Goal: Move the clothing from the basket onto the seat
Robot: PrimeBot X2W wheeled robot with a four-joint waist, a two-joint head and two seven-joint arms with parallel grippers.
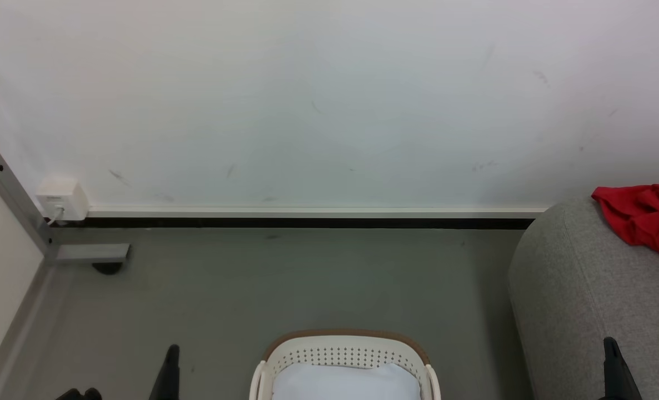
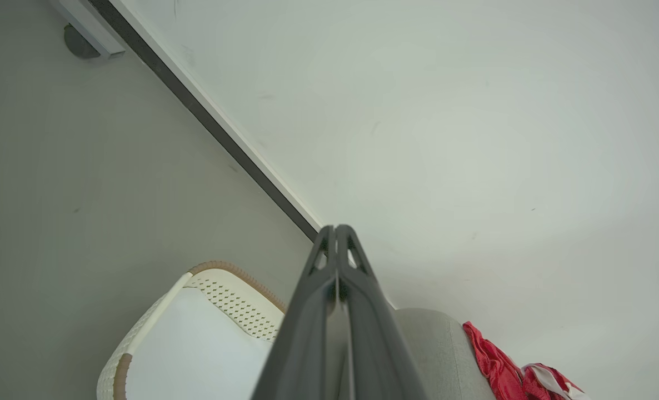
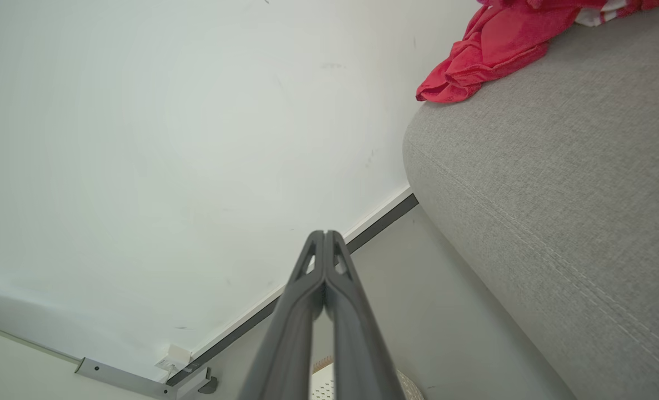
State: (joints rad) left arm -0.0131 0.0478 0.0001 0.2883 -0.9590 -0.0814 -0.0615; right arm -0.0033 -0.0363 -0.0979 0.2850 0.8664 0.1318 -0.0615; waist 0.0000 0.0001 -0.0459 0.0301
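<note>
- In the head view the red clothing [image 1: 643, 222] lay on top of the grey seat [image 1: 574, 294], at about 3 o'clock, near the end of the seat that was close to the white wall [image 1: 329, 100].
- In the right wrist view this clothing was at 1 o'clock. It was crumpled, with a little white trim at its upper part, and its lowest fold reached the rounded edge of the seat.
- The basket [image 1: 346, 340] stood on the grey floor [image 1: 307, 278] at 6 o'clock in the head view. It was apart from the seat, which was on its 3 o'clock side.
- Inside the basket lay pale white padding [image 1: 346, 383], which came up against the perforated wall.
- The left gripper [image 2: 336, 229] had its two dark fingers closed against each other, with nothing between them. In the head view it stood at 7 o'clock, beside the basket and not touching it.
- The right gripper [image 3: 325, 234] had its fingers closed together too, and they were empty. In the head view its tip was at 5 o'clock, in front of the seat's side; I could not tell if it touched the fabric.
- A small white socket box [image 1: 61, 198] sat on the wall at 9 o'clock, just above a dark skirting strip [image 1: 307, 223].
</note>
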